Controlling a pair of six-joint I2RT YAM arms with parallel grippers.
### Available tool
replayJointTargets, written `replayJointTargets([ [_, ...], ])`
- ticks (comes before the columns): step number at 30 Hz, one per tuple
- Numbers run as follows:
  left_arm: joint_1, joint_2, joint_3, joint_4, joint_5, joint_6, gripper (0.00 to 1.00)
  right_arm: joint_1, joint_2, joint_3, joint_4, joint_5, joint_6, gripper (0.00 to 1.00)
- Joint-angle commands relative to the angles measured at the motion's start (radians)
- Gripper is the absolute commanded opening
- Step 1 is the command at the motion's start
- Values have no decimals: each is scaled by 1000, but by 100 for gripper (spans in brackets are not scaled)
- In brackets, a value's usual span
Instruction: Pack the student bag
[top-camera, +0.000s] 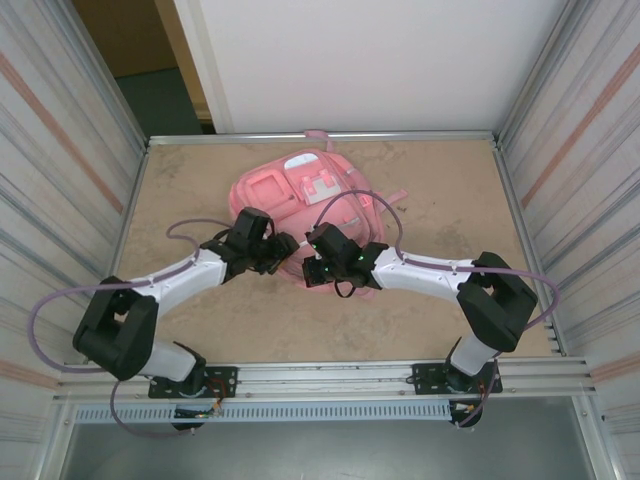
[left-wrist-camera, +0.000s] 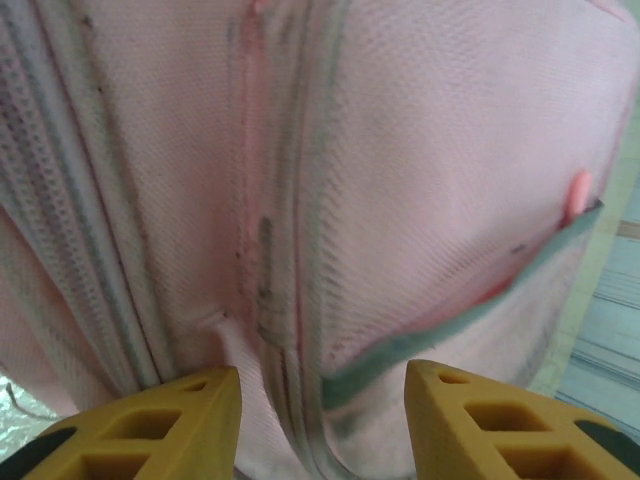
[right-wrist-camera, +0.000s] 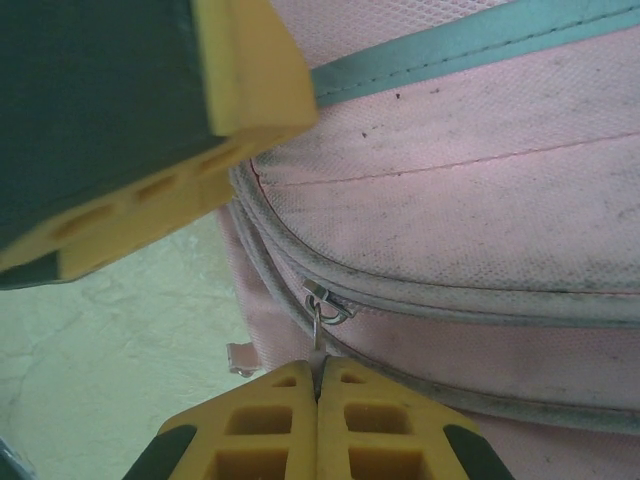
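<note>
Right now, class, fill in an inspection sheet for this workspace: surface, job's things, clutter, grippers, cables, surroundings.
Surface: tan board table, scuffed.
Job's things: pink student bag lying front-up at the far middle.
Clutter: nothing seen.
Grippers: left gripper fingers open, facing the bag's fabric; right gripper fingers shut on a metal zip pull.
Cables: purple cables loop off both arms.
Surroundings: ribbed side walls, white back panel, metal rail at the near edge.
</note>
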Motion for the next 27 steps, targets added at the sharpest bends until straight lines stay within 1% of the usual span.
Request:
replayJointTargets([
  [1,-11,30,28,44,-32,-22,43,11,-16,-2,33,-32,21,0],
  [3,-12,43,30,55,-35,-27,38,13,-12,-3,33,-30,29,0],
  [5,-12,41,28,61,-50,-18,28,18,-7,-2,17,-19,40,0],
  [7,-14,27,33,56,-71,12,7,18,3,0,-14,8,44,0],
  [8,-14,22,36,52,-75,24,1,13,11,-2,-22,9,44,0],
  [9,-13,16,41,41,-66,26,0,2,22,1,-32,-2,43,3],
  [11,-13,11,58,34,-27,38,0,-10,40,12,-46,-21,44,14],
  [13,-22,14,70,36,16,45,0,-5,48,26,-51,-4,40,21],
  [16,-36,21,71,40,40,31,0,0,66,39,-37,12,28,31],
  [20,-37,16,53,44,57,6,0,3,85,56,-31,61,49,33],
  [22,-38,6,42,43,59,8,0,9,87,60,-33,101,54,33],
  [23,-38,0,35,41,56,9,0,13,90,62,-39,119,57,30],
  [25,-36,-10,30,34,55,12,0,11,98,72,-57,139,64,18],
  [26,-36,-18,30,23,52,14,0,11,98,77,-71,153,69,9],
  [27,-34,-25,30,16,49,19,0,11,96,80,-83,161,76,3],
])
